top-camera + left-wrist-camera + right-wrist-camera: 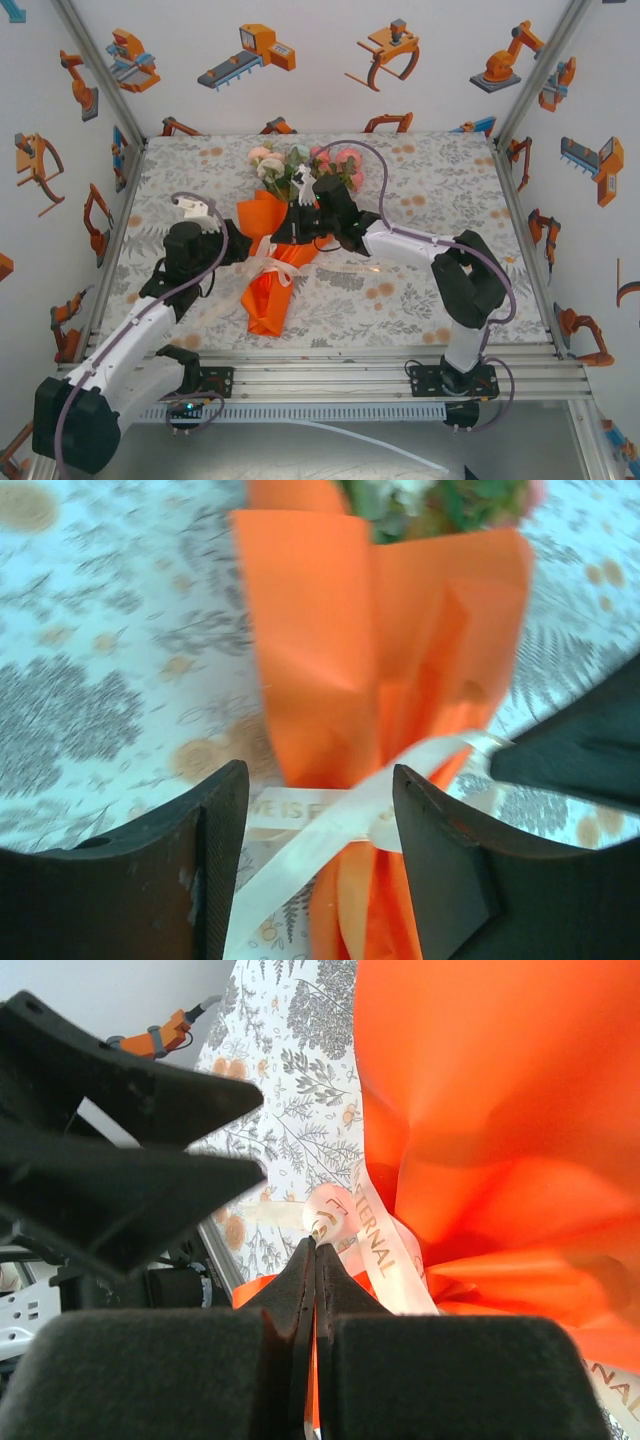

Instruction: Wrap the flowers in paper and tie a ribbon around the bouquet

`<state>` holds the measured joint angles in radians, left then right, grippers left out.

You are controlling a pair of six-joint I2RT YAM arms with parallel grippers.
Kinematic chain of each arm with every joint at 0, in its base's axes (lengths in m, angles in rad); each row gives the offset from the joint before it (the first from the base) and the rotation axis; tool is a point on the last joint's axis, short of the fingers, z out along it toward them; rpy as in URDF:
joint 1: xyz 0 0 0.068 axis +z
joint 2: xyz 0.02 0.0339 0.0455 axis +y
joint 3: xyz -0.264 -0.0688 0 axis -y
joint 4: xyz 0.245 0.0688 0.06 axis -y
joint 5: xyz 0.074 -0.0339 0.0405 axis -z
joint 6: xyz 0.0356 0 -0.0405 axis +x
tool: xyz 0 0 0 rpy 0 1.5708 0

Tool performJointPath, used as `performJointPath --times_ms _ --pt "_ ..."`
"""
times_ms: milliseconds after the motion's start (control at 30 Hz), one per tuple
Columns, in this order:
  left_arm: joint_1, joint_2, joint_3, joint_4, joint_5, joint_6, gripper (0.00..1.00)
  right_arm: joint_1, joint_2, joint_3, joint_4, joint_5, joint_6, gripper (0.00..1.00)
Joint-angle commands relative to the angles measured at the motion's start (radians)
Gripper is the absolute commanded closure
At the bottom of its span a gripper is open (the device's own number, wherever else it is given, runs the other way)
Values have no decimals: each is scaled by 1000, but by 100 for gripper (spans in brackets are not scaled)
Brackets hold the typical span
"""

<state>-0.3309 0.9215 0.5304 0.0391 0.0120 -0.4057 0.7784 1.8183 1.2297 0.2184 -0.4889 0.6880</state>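
Bouquet: the bouquet (275, 262) lay at mid-worktop, slightly left of centre, with its wide end toward the far edge and its tip toward the near edge.
Flowers: the flowers (300, 165) spilled from the wide end, pink, peach and white heads with green leaves, nearest the far edge.
Paper: the paper (266, 300) was already folded into a cone around the stems, and the wrapping looked finished.
Ribbon: the ribbon (320, 820) circled the narrow waist of the cone, with a small loop at the front and loose tails on the cloth. Whether a knot had been pulled tight could not be told.
Left tool: the left tool (320, 776) was released. Its fingers stood apart on either side of the ribbon at the waist and grasped nothing.
Right tool: the right tool (315, 1245) was clenched, its tips pressed together against the ribbon loop. Whether any ribbon was nipped between them could not be told.
Progress: judged late in the task. Wrap done and ribbon around, with the tie probably left to be snugged or finished as a bow.
Surface: the worktop (440, 190) carried a pale cloth printed with grey leaves and orange blooms, lying flat.
Room: white walls (330, 100) printed with orange robot arms, an aluminium frame (95, 60) at the corners, and slotted rails (340, 372) along the near edge.
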Motion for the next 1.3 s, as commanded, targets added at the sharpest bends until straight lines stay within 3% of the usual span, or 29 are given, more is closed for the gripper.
performJointPath --times_ms 0,100,167,467,533,700,767,1067,1267 --pt "89 89 36 -194 52 -113 48 -1 -33 1 10 -28 -10 100" --pt "141 173 23 -110 267 -62 52 -1 -29 9 9 -37 -10 100" --pt "141 220 30 -60 354 -19 50 -1 -27 14 1 -41 -15 100" --pt "152 459 94 40 482 -37 43 -1 -36 12 -11 -49 -21 100" --pt "153 474 87 71 487 -62 47 -2 -37 14 -17 -48 -22 100" --pt "160 436 72 61 459 -82 73 -2 -38 16 -28 -30 -26 100" --pt "161 406 70 25 437 -84 79 -1 -39 20 -47 -16 -34 100" --pt "164 229 73 -201 275 -127 79 -2 -41 27 -122 55 -58 100" --pt "167 161 98 -318 260 -152 81 -1 -37 40 -142 88 -54 100"
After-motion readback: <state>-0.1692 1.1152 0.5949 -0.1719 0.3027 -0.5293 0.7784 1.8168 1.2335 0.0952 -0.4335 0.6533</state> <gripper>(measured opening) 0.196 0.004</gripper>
